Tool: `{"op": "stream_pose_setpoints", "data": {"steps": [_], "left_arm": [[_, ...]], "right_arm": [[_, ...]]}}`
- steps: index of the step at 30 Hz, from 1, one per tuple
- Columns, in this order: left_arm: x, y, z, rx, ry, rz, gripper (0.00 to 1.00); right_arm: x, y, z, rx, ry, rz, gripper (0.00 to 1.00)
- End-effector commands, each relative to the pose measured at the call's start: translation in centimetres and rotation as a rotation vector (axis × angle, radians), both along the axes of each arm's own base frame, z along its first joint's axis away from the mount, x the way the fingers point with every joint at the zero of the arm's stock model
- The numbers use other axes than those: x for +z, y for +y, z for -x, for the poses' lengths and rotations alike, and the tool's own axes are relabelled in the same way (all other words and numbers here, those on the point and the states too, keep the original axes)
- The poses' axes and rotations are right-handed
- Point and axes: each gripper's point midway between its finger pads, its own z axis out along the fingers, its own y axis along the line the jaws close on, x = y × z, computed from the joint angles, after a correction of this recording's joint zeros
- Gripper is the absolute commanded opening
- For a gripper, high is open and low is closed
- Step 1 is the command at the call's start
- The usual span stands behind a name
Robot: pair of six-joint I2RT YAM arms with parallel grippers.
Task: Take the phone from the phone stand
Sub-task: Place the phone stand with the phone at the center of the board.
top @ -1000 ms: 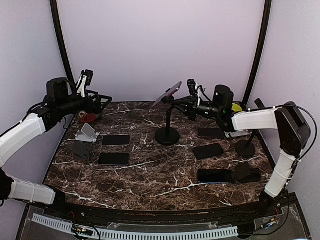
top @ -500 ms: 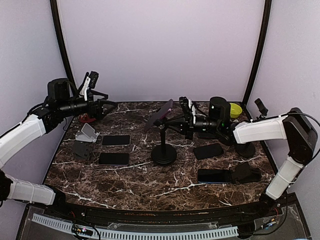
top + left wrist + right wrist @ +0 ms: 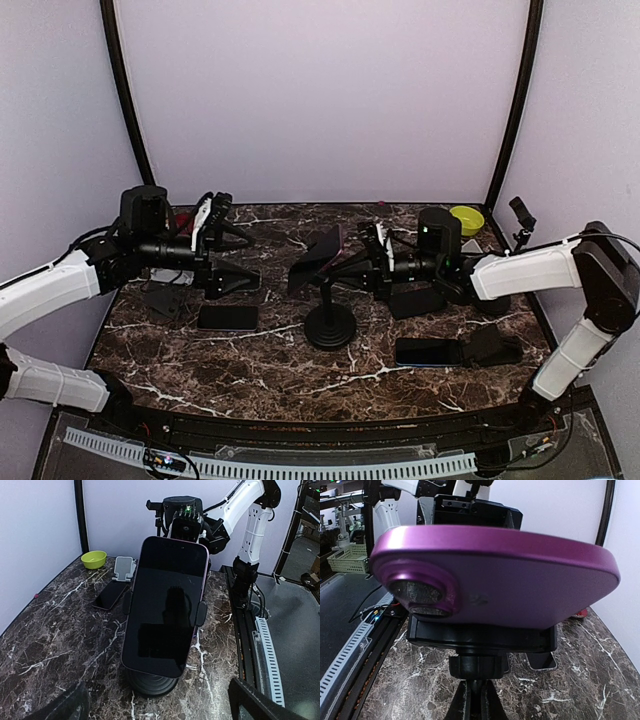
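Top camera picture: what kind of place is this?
Probably a robot test booth in a lab: two white-and-black robot arms at a dark marble-patterned table, plain lilac walls, and a purple phone in a black stand.

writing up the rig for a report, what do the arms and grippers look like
The left arm and right arm have white links and black joint housings, with black cables beside them. The left gripper and right gripper are mostly black with angular fingers. A green light shows on the right wrist.
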Motion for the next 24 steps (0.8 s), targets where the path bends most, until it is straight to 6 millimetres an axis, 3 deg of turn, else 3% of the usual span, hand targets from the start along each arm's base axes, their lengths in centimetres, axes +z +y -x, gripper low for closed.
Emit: {"op": "stream_pose_setpoints", "data": {"steps": [1, 12, 24], "left_arm": [[-1.0, -0.9, 1.1, -0.071, -0.006, -0.004, 0.99], [-2.8, -3.7, 0.7, -0.165, 0.069, 0.006, 0.99], [-2.8, -6.1, 0.5, -0.299, 0.152, 0.057, 0.99]], "right_arm": [[5.1, -0.1, 2.8, 0.101, -0.197, -0.148, 0.00], [4.1, 0.2, 3.7, 0.161, -0.186, -0.131, 0.00], [3.1, 0.4, 3.5, 0.168, -0.170, -0.116, 0.03]]}}
